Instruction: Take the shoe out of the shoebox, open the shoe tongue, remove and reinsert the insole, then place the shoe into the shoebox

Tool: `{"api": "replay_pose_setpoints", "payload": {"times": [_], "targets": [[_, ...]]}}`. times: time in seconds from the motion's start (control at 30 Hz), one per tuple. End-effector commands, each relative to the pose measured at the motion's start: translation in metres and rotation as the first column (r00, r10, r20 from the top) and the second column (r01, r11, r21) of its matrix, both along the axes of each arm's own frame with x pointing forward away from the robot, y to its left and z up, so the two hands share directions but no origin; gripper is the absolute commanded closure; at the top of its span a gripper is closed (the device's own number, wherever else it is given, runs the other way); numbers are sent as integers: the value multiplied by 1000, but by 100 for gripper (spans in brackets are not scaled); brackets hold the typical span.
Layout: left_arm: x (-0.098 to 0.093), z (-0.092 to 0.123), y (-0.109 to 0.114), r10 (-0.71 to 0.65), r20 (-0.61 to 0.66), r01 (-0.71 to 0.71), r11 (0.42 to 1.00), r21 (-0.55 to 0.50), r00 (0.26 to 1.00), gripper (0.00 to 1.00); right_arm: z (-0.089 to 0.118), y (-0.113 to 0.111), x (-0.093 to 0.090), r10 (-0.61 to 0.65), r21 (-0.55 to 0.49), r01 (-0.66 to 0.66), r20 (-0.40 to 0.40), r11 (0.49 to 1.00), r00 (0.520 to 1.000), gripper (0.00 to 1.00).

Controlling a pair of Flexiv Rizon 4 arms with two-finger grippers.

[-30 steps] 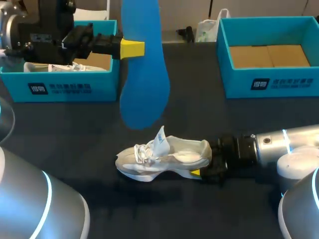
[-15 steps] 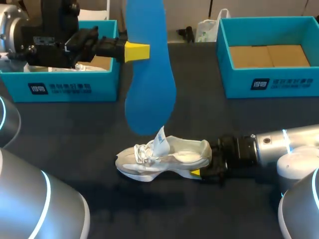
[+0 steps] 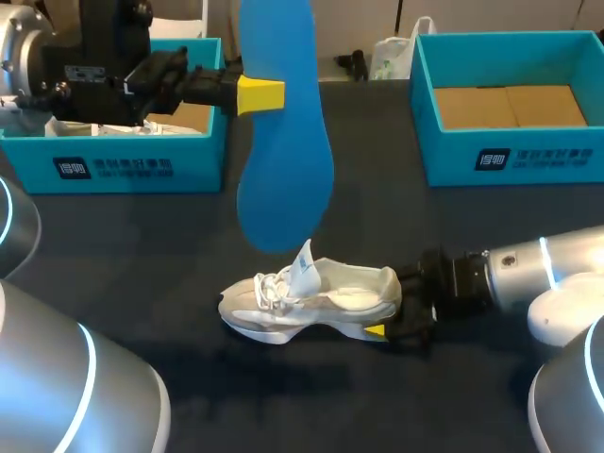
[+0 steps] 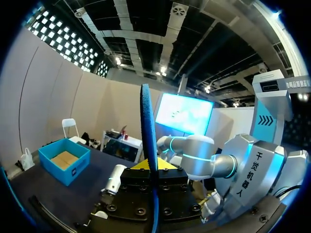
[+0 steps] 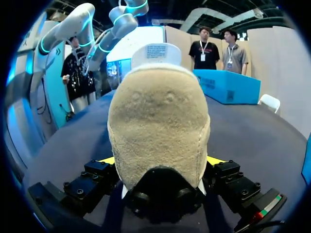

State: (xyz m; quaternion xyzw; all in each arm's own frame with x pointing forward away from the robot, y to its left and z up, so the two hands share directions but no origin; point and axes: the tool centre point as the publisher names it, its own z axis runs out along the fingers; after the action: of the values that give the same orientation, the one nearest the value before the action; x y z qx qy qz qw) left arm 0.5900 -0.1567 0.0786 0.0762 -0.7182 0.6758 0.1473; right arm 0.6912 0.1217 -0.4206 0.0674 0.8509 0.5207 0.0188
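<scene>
Teal cardboard comes first: the open left shoebox sits at the back of the dark counter, with something white inside that is too hidden to name. My left arm comes in above this box. The left end effector is closed on a long blue foam insole, pinching it near its upper part. The insole hangs upright in the air, round end down. In the left wrist view the insole shows edge-on, squeezed between the yellow tips of the left end effector. Below it, in the middle of the counter, a white lace-up sneaker stands on its sole. Its toe points left and its tongue sticks up. The right end effector grips the heel from both sides. In the right wrist view the fuzzy heel sits between its fingers. The open teal right shoebox, with a brown floor, sits at the back, well apart from the sneaker.
</scene>
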Motion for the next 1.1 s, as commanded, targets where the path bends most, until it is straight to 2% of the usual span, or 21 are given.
{"api": "replay_pose_setpoints", "payload": {"times": [0.03,0.2,0.4,0.47,0.5,0.67,0.8,1.1], "targets": [[2,1,-3,-3,0,3,1000,2,1000,100,17,-8,-1,9,-142,-16,-49,990,999,0],[2,1,-3,-3,0,3,1000,2,1000,100,25,-17,1,6,-268,-34,-106,963,994,0],[2,1,-3,-3,0,3,1000,2,1000,100,39,-23,2,-3,-459,-84,-184,885,983,0],[2,1,-3,-3,0,3,1000,2,1000,100,44,-23,1,-10,-513,-93,-194,853,981,0],[2,1,-3,-3,0,3,1000,2,1000,100,44,-23,1,-10,-513,-93,-194,853,981,0],[2,1,-3,-3,0,3,1000,2,1000,100,65,-21,-2,-38,-691,-114,-202,714,979,0],[2,1,-3,-3,0,3,1000,2,1000,100,84,-21,-6,-34,-788,-129,-187,602,982,0],[2,1,-3,-3,0,3,1000,2,1000,100,89,-22,-8,-27,-795,-125,-176,594,984,0]]}}
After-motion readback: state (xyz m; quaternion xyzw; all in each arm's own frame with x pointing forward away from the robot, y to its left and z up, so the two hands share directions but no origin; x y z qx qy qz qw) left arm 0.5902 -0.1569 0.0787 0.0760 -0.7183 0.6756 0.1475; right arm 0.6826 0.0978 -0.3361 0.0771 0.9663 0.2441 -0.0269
